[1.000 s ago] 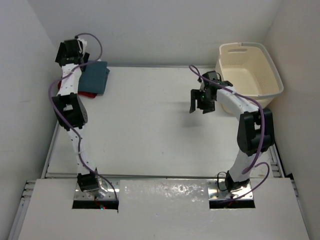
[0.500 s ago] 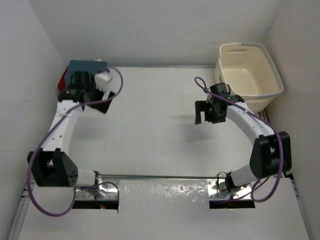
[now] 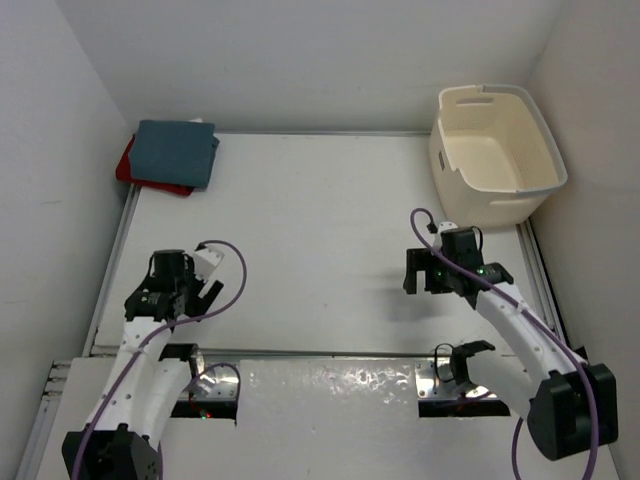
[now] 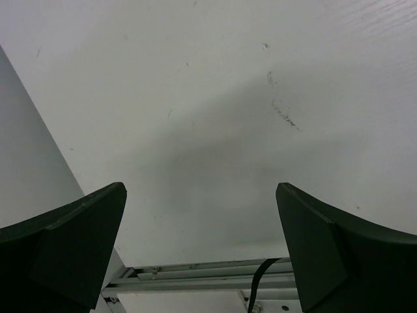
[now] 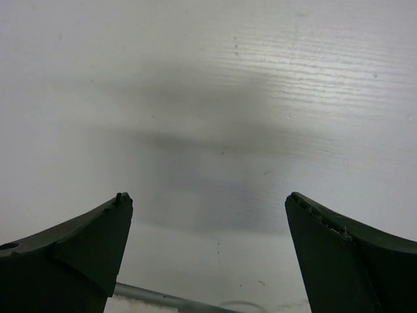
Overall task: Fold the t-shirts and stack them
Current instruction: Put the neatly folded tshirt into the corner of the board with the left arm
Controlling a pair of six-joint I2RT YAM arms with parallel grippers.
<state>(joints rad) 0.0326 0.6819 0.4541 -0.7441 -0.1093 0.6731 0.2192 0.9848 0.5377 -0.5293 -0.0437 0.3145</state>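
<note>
Caught both arms low by their bases, over the bare white table [image 3: 320, 220]. Showed the left gripper [image 4: 200, 195] with jaws spread wide and nothing between them, and the right gripper [image 5: 208, 199] likewise splayed and holding nothing. Found the slate blue-grey t-shirt [image 3: 177, 152] folded flat in the far left corner, lying on top of the bright red t-shirt [image 3: 127, 166], with only a red edge peeking out along the stack's left and near sides. Saw no white t-shirt anywhere; possibly hidden inside the pile, impossible to tell. Found the cream laundry basket [image 3: 440, 160] upright at the far right corner, with nothing inside. Judged the folding and stacking done or all but done, with no loose cloth in view. Called, as a next move, for little beyond parking both arms well apart from the stack.
</note>
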